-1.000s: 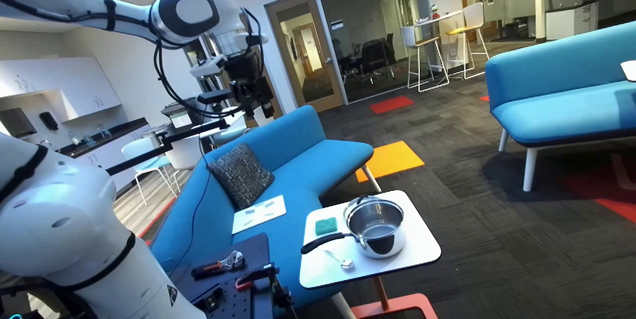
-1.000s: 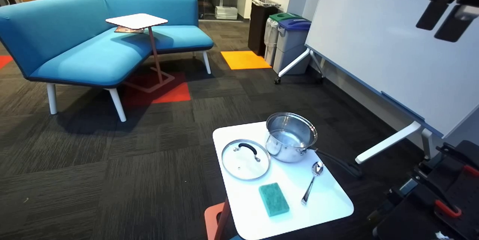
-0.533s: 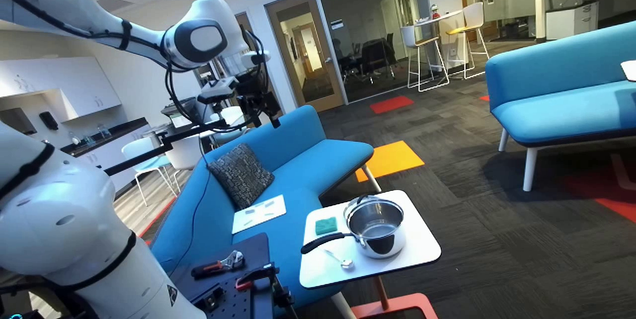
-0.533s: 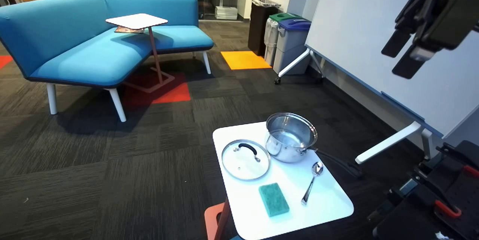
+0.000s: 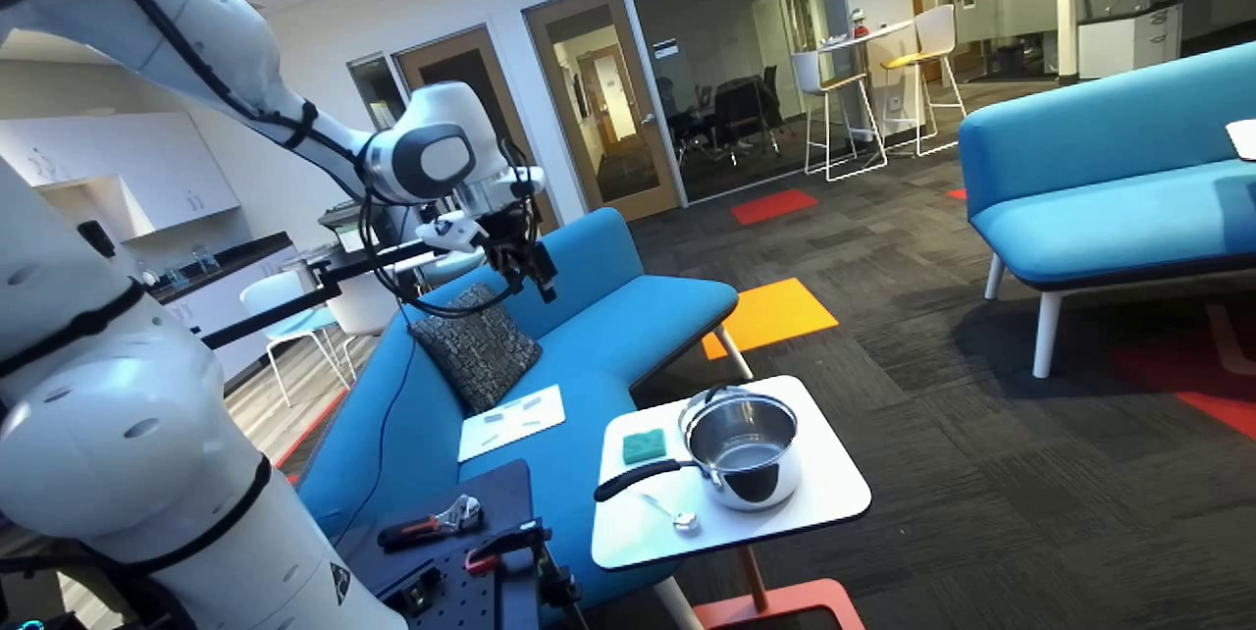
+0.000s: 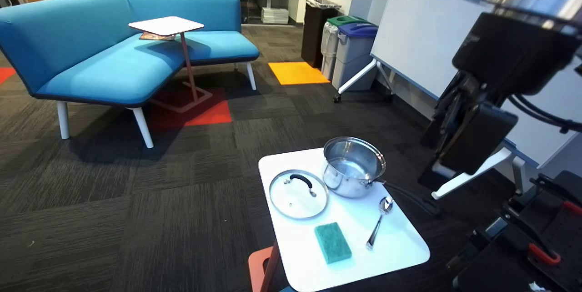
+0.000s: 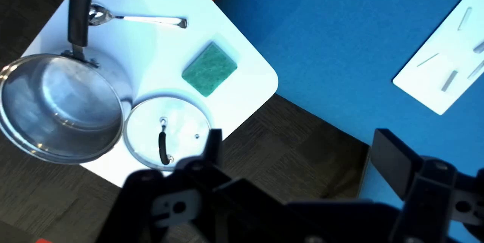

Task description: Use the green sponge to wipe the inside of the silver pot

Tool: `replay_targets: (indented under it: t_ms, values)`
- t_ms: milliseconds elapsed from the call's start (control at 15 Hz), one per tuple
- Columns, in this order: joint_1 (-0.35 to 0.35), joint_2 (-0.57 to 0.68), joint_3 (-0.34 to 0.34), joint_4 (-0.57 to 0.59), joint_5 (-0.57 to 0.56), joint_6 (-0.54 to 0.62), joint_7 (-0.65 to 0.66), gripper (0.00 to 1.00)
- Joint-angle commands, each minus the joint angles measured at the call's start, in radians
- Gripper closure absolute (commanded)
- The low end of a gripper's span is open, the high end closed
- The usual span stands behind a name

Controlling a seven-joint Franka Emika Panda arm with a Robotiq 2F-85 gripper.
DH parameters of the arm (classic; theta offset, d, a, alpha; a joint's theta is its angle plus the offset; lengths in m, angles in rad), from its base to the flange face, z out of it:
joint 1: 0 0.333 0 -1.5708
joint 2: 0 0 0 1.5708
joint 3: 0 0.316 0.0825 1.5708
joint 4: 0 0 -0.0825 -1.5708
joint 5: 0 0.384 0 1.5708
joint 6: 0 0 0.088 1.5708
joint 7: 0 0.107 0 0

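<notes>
The green sponge (image 5: 644, 446) lies flat on the small white table (image 5: 814, 510); it also shows in an exterior view (image 6: 333, 243) and in the wrist view (image 7: 210, 69). The silver pot (image 6: 348, 182) stands upright on the same table, its inside visible and bare, its black handle reaching past the table edge; it also shows in the wrist view (image 7: 62, 103). My gripper (image 7: 297, 140) is open with nothing between its fingers. It hangs in the air above and to the side of the table, apart from sponge and pot; it shows in both exterior views (image 5: 538, 287) (image 6: 429, 160).
A glass lid (image 6: 298, 201) with a black handle lies beside the pot and sponge. A spoon (image 6: 380, 221) lies near the pot handle. A blue sofa (image 5: 579, 424) borders the table, with a white board (image 5: 512, 421) and a grey pillow (image 5: 477, 347) on it.
My arm and gripper have come down and moved closer to the table, coming further into both exterior views. The sponge, pot, lid and spoon have stayed in place.
</notes>
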State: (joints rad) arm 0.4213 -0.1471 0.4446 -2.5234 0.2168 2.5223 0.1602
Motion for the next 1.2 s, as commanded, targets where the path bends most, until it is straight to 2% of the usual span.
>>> replay_targets:
  t_ms: [0,333,600,933,1133]
  values:
    - [-0.005,0.146,0.027,0.031,-0.07,0.1,0.15,0.0]
    - [0.026,0.317,-0.014,0.081,-0.242,0.134,0.355,0.0]
    - [0.072,0.44,-0.075,0.142,-0.288,0.165,0.407,0.0]
    - [0.184,0.594,-0.225,0.249,-0.375,0.232,0.497,0.0]
    - [0.247,0.699,-0.304,0.322,-0.37,0.266,0.517,0.0]
